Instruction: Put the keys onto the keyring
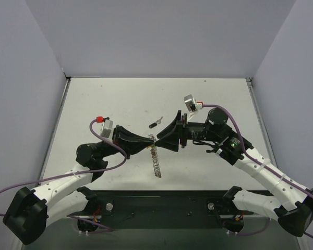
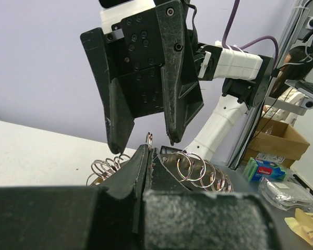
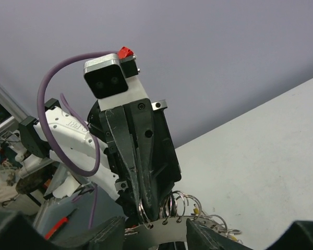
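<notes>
The keyring is a flat silver plate rimmed with many small wire loops, and it hangs edge-on above the table. My left gripper is shut on one loop at its top; the left wrist view shows the fingers pressed together on that loop. My right gripper faces it, open, with its jaws on either side of the plate and not touching it. One black-headed key lies on the table behind the grippers. A small yellow piece shows among the loops.
The white table is walled at the back and both sides. The two arms meet above its middle. Off the table, the left wrist view shows a cardboard box and small packets.
</notes>
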`<move>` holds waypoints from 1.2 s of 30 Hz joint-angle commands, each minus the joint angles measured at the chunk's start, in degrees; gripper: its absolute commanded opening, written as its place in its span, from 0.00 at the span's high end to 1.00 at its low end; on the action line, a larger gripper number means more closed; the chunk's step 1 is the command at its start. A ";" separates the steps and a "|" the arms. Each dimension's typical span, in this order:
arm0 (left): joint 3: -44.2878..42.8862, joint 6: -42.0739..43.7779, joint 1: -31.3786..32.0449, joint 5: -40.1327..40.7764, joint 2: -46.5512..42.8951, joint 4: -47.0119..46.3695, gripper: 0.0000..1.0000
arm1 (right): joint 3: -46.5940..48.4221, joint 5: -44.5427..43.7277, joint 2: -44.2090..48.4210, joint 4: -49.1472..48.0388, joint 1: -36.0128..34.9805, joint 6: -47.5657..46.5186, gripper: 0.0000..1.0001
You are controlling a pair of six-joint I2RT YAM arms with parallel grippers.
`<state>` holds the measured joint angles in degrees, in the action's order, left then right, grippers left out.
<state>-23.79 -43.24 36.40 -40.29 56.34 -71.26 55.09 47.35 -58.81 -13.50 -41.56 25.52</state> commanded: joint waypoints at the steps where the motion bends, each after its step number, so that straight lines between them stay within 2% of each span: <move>1: -0.29 1.84 -0.89 0.22 -4.03 0.32 1.00 | -0.68 -4.27 2.20 -2.59 2.09 -0.91 0.42; 3: -0.82 3.51 -1.33 -4.25 -5.27 4.02 1.00 | -1.39 -5.69 3.60 -2.33 3.24 -0.91 0.38; 4: -1.08 3.78 -1.60 -5.83 -6.23 4.99 1.00 | -1.56 -6.82 3.96 -1.98 3.94 -1.17 0.32; 7: -2.13 4.31 -2.48 -11.64 -7.82 7.36 1.00 | -1.48 -8.15 4.84 0.04 4.64 -2.75 0.27; 11: -3.98 2.38 -2.74 -20.58 -8.70 7.11 1.00 | -1.48 -9.21 5.11 1.19 5.70 -3.54 0.24; 14: -6.00 0.10 -2.74 -24.21 -8.26 6.75 1.00 | -0.95 -11.39 4.58 2.86 5.88 -3.98 0.23; 19: -7.76 3.07 -3.35 -24.57 -8.70 15.77 1.00 | 0.45 -15.00 1.60 6.02 6.32 -5.30 0.22; 21: -7.94 6.76 -3.97 -22.82 -10.10 20.26 1.00 | 1.07 -17.28 -0.33 6.90 6.58 -6.00 0.22; 24: -8.90 15.36 -5.29 -18.08 -13.34 33.52 1.00 | 3.00 -19.22 -3.93 9.79 6.84 -7.14 0.22; 25: -9.34 17.82 -5.55 -16.33 -14.40 40.69 1.00 | 3.35 -20.27 -4.90 10.07 7.02 -7.32 0.22; 28: -11.19 28.18 -5.99 -8.59 -18.09 53.46 1.00 | 4.59 -21.33 -8.60 10.77 7.63 -7.41 0.22; 31: -13.56 33.12 -6.52 0.97 -21.08 63.57 1.00 | 5.29 -22.56 -12.29 11.03 8.16 -7.15 0.22; 36: -16.98 34.37 -6.96 9.70 -22.85 70.73 1.00 | 8.18 -25.20 -19.13 12.88 9.39 -8.03 0.23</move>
<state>-35.42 -14.15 30.11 -41.45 34.65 -9.67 58.92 25.34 -74.24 -1.34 -33.08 19.11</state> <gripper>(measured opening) 0.023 0.773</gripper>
